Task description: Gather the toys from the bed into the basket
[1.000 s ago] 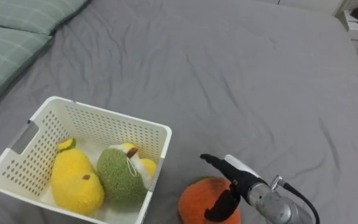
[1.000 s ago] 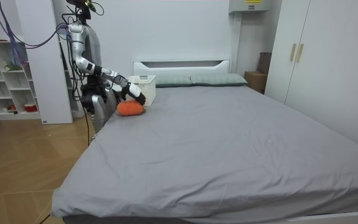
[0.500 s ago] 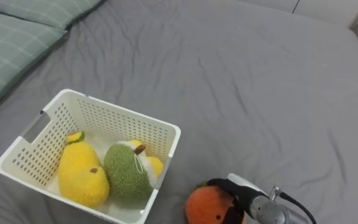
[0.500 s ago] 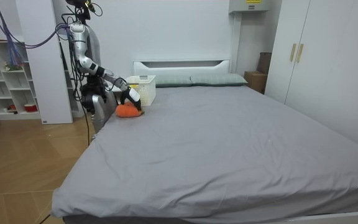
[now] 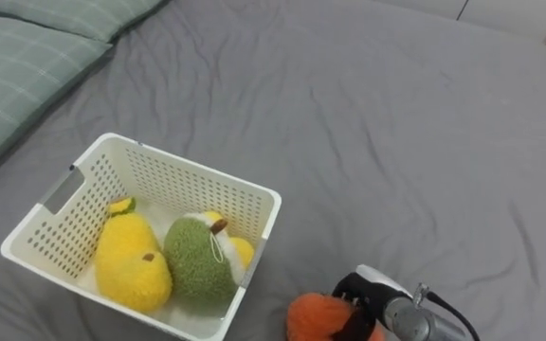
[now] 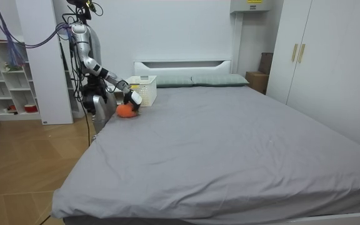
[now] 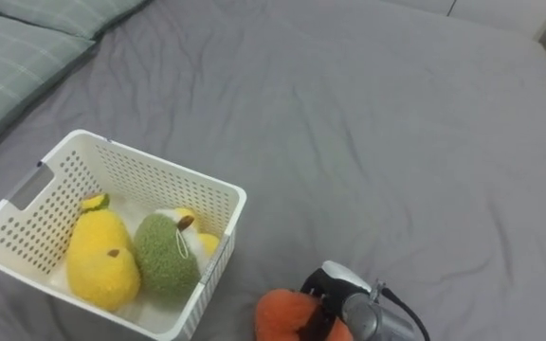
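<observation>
1. my right hand point(image 5: 360, 301) curls its dark fingers round the orange toy point(image 5: 309, 316), gripping it.
2. the toy sits on the grey bed point(image 5: 396, 142), just beside the white basket point(image 5: 209, 185).
3. it looks roundish; i cannot tell its long axis.

Plain grey bed point(image 5: 396, 142), green checked pillows point(image 5: 17, 66), white perforated basket point(image 5: 192, 170), yellow toy point(image 5: 131, 267), green toy point(image 5: 197, 270), orange toy point(image 5: 313, 317)
</observation>
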